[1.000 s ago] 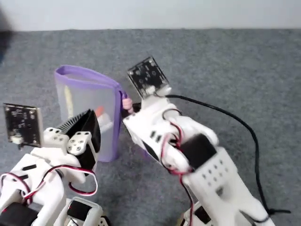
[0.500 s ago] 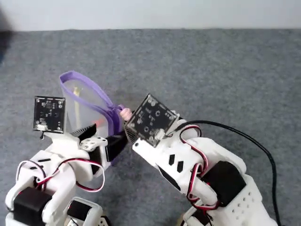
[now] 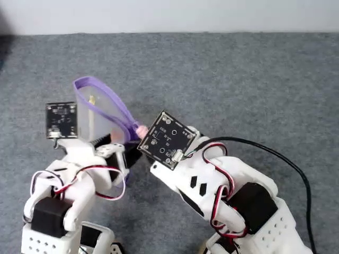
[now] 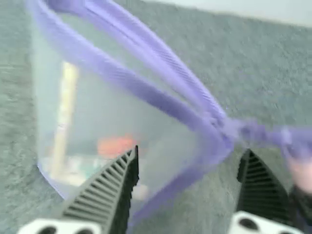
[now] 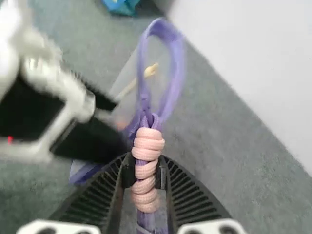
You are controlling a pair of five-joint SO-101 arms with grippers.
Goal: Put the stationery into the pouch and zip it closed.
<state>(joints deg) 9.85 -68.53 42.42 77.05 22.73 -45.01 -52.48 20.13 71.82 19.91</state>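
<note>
We see the pouch hanging above the grey, short-piled carpet, at about ten o'clock from the middle of the high view. Its walls are of thin, half-clear plastic. A woven purple zipper band runs around the mouth, which gapes in a narrow leaf shape. At the four o'clock end of the mouth the band closes into a point, and from there comes a pink cord, braided into thick round knots.

The right gripper has its ribbed black fingers pressed together on this pink cord, so the cord is pinched between them. The left gripper has its fingers spread wide, one on each side of the pouch's pointed end. We cannot tell whether they touch the plastic.

Through the wall we make out a pale yellow stick leaning upright and an orange piece lower down, both blurred. A whitish heap at the bottom is too unclear to name. In the high view the lower part of the pouch is hidden behind the left arm.

Each wrist carries a square black circuit board, and its white print is too small for us to read. A black cable curves away from the right arm toward three o'clock.
</note>
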